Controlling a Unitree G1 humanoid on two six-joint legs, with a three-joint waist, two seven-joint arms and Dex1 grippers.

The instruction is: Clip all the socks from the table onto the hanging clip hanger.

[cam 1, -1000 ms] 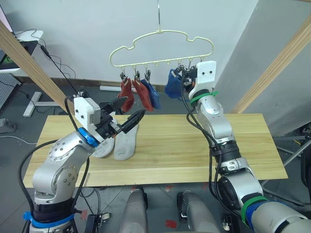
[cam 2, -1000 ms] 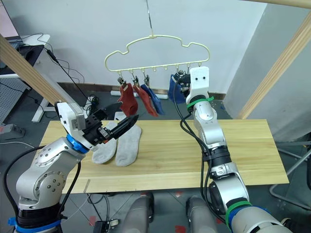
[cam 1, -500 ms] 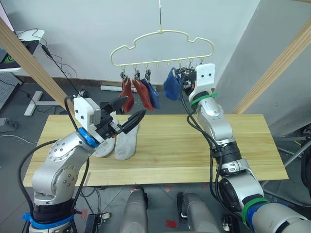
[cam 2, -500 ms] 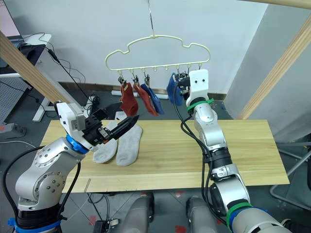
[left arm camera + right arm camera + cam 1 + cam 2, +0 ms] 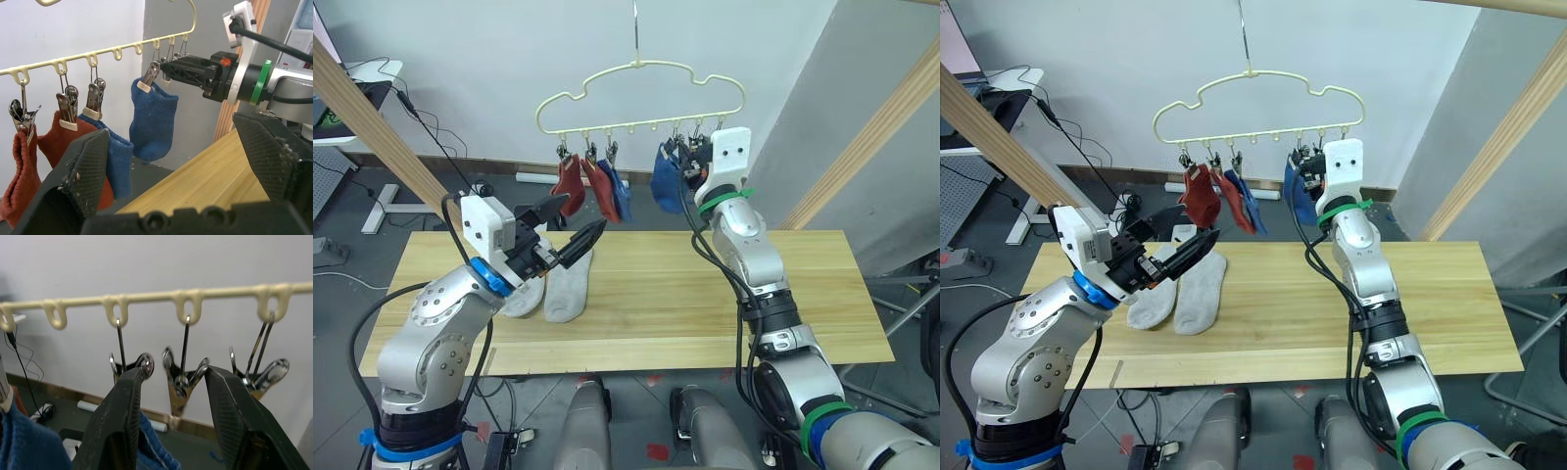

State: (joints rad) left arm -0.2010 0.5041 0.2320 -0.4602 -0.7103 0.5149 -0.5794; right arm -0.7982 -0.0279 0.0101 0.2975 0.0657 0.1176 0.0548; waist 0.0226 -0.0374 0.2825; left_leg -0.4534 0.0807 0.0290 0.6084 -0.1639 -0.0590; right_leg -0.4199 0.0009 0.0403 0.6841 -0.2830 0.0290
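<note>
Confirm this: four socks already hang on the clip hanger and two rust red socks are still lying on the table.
Wrong on one point: the two socks lying on the table are light grey, not rust red, as the right eye view shows. The rest holds: four socks, two rust red and two blue, hang on the clip hanger.

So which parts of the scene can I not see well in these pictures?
- Left light grey ankle sock on the pale wooden table: upper part covered by the left hand, right eye view.
- Pale yellow cloud-shaped clip hanger: hook top cut off by the left eye view's edge.
</note>
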